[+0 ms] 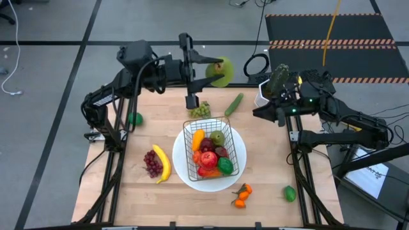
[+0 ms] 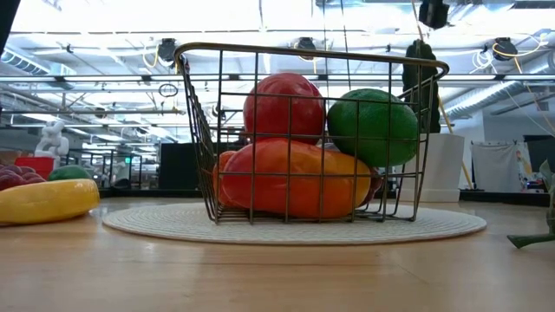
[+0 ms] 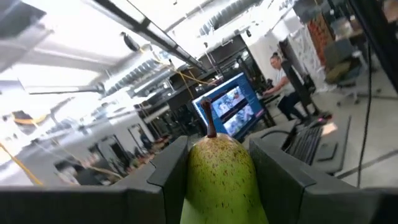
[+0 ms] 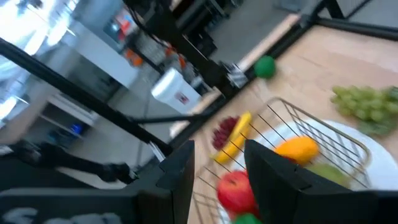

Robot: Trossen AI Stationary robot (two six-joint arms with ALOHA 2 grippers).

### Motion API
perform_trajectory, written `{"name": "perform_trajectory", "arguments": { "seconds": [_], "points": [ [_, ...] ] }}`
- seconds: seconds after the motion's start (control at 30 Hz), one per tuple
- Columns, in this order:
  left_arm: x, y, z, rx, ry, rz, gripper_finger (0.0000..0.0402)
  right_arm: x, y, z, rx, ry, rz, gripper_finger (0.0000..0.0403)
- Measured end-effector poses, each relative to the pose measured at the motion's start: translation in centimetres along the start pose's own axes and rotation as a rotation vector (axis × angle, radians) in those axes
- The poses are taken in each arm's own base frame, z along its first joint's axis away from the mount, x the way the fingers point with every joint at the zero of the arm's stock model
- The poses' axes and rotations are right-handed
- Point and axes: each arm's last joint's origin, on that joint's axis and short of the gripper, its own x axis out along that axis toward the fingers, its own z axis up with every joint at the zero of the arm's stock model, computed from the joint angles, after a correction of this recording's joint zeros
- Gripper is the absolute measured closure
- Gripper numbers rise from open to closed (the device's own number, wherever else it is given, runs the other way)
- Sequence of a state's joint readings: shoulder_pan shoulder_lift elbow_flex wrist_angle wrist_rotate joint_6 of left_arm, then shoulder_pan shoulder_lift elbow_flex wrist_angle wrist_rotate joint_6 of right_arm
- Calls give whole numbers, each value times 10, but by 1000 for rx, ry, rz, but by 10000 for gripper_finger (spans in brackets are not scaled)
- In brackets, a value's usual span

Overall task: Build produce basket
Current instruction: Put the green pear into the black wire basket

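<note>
Centrally, the basket (image 1: 214, 151) sits on a round white plate (image 1: 185, 171) in the middle of the table (image 1: 268, 198), which puts it within reach of both arms. It already holds several pieces of the produce: a red apple (image 1: 209, 158), a green lime (image 1: 225, 165), an orange pepper (image 1: 198, 138) and a green pear (image 1: 217, 137), stacked so the wire sides keep them from rolling.

Other pieces lie loose around it, likely waiting their turn: a banana (image 1: 163, 163) and purple grapes (image 1: 152, 163) to the left, green grapes (image 1: 200, 110) and a cucumber (image 1: 234, 103) on the far side, tangerines (image 1: 242, 195) and another lime (image 1: 289, 193) near the front right, and one more lime (image 1: 135, 118) at the far left.

Above the far edge, the left gripper (image 3: 214, 162) is clamped on a speckled pear (image 3: 216, 180), held high, apparently so it can clear the basket rim on the way over. At the far right, beside a potted cactus (image 1: 276, 82), the right gripper (image 4: 217, 163) hangs with its fingers apart and nothing between them, seemingly kept out of the left arm's path.
</note>
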State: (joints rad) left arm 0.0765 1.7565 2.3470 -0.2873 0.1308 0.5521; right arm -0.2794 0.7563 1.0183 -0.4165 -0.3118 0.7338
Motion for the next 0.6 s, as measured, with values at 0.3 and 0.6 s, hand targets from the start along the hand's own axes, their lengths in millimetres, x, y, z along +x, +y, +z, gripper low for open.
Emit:
{"name": "perform_trajectory", "arguments": {
  "seconds": [0.3, 0.6],
  "points": [
    [1, -13, 8, 188, -29, -34, 240, 0, 7, 8, 77, -81, 62, 267],
    [2, -27, 17, 199, -61, -70, 240, 0, 5, 9, 91, -129, 12, 267]
  ]
}}
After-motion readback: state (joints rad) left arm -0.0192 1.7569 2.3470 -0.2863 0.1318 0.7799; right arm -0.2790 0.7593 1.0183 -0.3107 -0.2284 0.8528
